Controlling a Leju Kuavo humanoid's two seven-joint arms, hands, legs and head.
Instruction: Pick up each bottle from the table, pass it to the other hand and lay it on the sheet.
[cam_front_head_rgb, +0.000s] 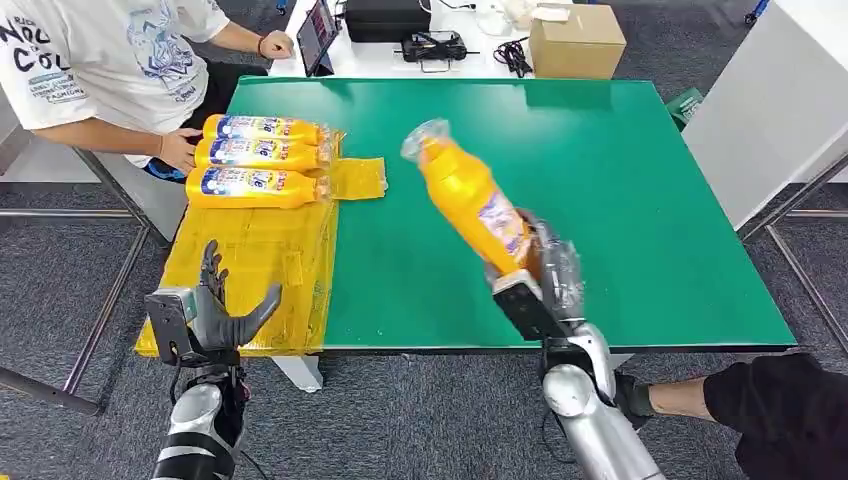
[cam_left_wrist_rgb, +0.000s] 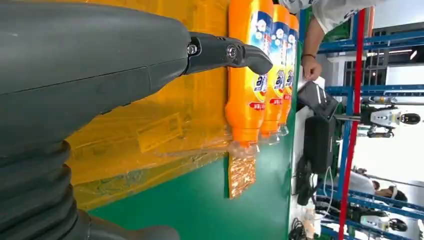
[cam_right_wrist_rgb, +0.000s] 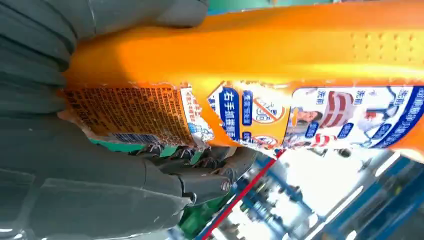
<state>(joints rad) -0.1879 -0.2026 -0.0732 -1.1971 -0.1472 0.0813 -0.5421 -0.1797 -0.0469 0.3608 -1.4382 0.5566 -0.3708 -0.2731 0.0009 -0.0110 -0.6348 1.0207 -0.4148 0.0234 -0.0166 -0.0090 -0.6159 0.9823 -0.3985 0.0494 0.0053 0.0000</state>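
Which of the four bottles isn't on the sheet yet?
The bottle held up over the green table by the right hand, cap tilted away from the robot. The other three bottles lie side by side on the yellow sheet.

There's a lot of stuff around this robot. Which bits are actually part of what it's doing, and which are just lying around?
Part of the job:
orange bottle gripped by the right hand
left hand, empty
three bottles lying on the yellow sheet

Just lying about:
cardboard box
tablet
black case
cables
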